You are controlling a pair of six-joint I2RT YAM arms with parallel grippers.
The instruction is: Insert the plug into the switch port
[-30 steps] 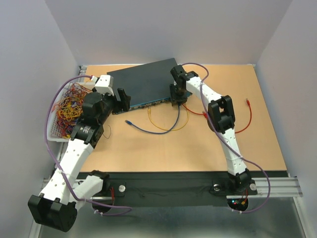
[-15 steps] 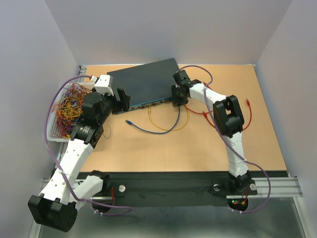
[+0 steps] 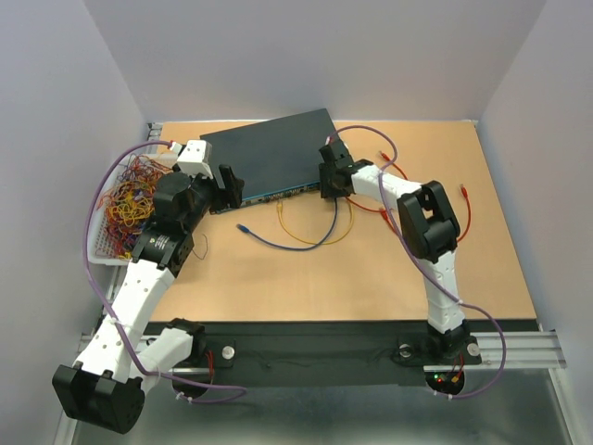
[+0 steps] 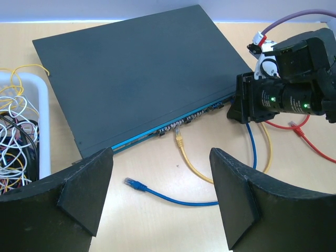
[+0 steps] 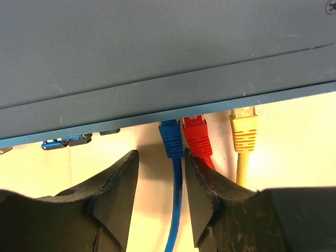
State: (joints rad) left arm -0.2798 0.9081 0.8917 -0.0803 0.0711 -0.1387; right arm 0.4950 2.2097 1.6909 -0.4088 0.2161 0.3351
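1. The right arm (image 3: 422,222) has turned its gripper a little at the front of the switch (image 3: 269,153), which lies at the far side of the desk (image 3: 371,269).
2. The blue plug (image 5: 170,137) sits in a port beside the red plug (image 5: 197,137) (seated, I judge).
3. The right fingers (image 5: 113,194) straddle its cable, parted, not pinching.
4. The left fingers (image 4: 86,184), spread and empty, have not moved.

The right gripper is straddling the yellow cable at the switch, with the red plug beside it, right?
No: the right wrist view shows the right gripper straddling the blue cable, not a yellow one, at the switch, with the red plug beside it.
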